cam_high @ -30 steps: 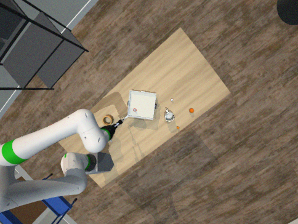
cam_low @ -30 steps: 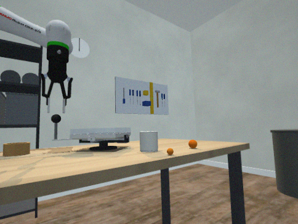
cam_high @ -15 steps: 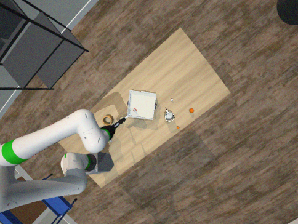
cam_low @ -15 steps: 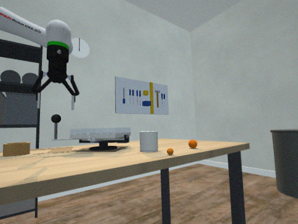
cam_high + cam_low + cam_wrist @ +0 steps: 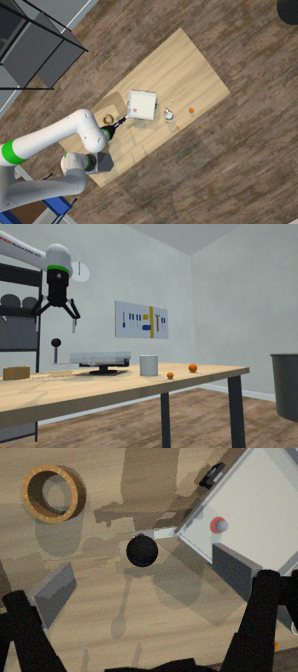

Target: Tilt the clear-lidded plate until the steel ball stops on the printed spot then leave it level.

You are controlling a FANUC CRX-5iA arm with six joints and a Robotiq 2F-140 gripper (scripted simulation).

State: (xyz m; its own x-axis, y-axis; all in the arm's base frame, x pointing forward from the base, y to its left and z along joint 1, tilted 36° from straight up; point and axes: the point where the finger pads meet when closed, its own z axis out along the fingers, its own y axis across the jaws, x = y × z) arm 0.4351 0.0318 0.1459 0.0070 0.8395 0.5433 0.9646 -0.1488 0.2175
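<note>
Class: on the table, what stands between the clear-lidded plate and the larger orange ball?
In the exterior view, a white cup stands between the plate and the larger orange ball; the smaller orange ball lies nearer the table's front edge.

Pale grey plate (image 5: 144, 103), red printed spot (image 5: 216, 523), silver steel ball (image 5: 221, 525). Black knob (image 5: 141, 550). Tan ring (image 5: 50, 494). Orange balls (image 5: 193, 367). White cup (image 5: 148, 365). Light wood table (image 5: 92, 390).

My gripper (image 5: 55, 327) hangs spread wide above the black knob (image 5: 55, 342); the plate (image 5: 100, 358) sits level; a white cup (image 5: 148, 365) stands beside it.
</note>
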